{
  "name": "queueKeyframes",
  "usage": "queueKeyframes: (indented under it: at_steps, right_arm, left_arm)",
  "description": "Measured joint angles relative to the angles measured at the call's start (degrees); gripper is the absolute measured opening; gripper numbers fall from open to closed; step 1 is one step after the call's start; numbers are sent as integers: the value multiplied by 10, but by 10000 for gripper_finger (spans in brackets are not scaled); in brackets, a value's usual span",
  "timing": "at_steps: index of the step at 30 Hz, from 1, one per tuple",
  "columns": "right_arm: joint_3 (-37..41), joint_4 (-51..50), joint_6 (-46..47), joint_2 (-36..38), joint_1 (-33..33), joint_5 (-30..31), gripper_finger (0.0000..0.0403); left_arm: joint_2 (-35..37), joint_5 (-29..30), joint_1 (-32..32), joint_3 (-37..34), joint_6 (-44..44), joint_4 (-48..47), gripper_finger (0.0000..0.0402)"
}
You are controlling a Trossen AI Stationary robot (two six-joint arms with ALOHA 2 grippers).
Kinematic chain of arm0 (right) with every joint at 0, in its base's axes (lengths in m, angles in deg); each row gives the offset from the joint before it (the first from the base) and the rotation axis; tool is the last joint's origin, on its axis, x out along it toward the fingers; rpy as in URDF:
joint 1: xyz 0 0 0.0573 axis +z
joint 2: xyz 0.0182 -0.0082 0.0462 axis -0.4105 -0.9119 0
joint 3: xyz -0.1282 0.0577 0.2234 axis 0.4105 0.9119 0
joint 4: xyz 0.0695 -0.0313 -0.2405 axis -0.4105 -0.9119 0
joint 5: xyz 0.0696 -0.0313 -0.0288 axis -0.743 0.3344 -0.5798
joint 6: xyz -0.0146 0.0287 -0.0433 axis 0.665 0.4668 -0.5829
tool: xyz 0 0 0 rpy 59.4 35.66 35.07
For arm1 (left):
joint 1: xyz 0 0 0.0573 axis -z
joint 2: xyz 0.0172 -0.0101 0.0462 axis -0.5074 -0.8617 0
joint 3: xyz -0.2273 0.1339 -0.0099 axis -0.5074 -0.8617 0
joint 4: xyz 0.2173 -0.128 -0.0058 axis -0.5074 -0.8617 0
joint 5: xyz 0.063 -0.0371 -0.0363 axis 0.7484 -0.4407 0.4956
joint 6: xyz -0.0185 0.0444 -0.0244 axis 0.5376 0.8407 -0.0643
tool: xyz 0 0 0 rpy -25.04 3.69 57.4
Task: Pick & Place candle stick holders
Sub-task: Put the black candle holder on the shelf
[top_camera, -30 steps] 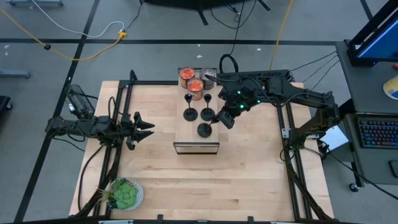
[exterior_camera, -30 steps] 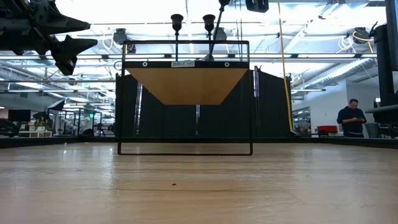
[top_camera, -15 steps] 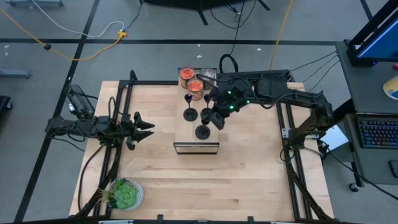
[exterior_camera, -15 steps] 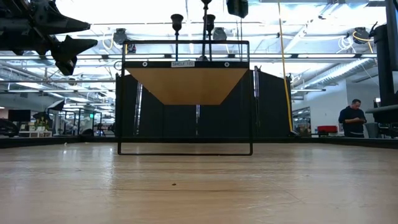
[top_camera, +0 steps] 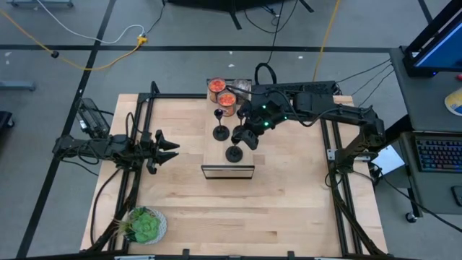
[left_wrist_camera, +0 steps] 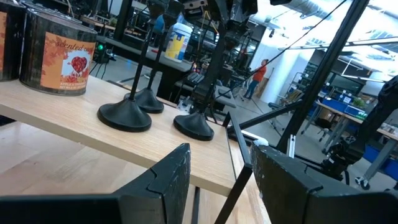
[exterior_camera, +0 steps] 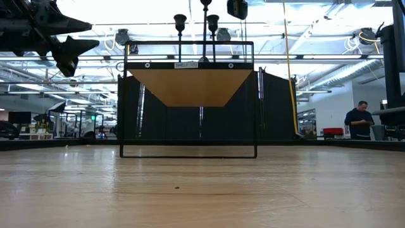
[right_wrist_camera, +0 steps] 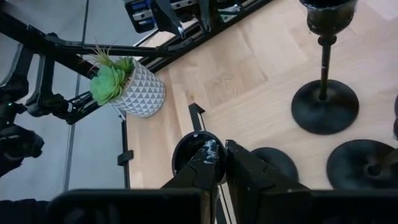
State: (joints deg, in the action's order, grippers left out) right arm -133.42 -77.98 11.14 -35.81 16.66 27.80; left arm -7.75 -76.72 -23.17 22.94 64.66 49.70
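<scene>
Three black candle stick holders stand on the wooden shelf (top_camera: pixel 215 157) in the table's middle. Two of them (top_camera: pixel 221 132) (top_camera: pixel 240 128) stand free on their round bases. My right gripper (top_camera: pixel 247 139) is shut on the third holder (top_camera: pixel 233 154), nearest the shelf's front edge; in the low view its stem (exterior_camera: pixel 204 35) stands upright. My left gripper (top_camera: pixel 172 149) hangs open and level left of the shelf, touching nothing. My right gripper holds the third holder by its small cup top (right_wrist_camera: pixel 188 155), the cup's rim pinched between the two fingers; one finger (right_wrist_camera: pixel 205 155) seems to reach inside the cup. The fingers come slanting down from the table's right. The base (left_wrist_camera: pixel 194 125) appears to rest on the shelf.
Two jars with red contents (top_camera: pixel 216 87) (top_camera: pixel 227 101) and a silvery jar (top_camera: pixel 242 88) crowd the shelf's far end. A potted succulent (top_camera: pixel 144 225) sits at the table's near left. Black frame rails run along both sides. A person (exterior_camera: pixel 359 120) stands far off in the room.
My right gripper has moved a little toward the table's left, still shut on the third holder. The holder's stem, which leaned toward the right, now stands upright, and its base has slid slightly left on the shelf.
</scene>
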Motion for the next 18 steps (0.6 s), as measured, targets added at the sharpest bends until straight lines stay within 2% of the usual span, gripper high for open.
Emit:
queueKeyframes:
  at_steps: [18]
  right_arm:
    - [1, 47, -33, -1, 0, 15, 17]
  left_arm:
    - [0, 0, 0, 0, 0, 0, 175]
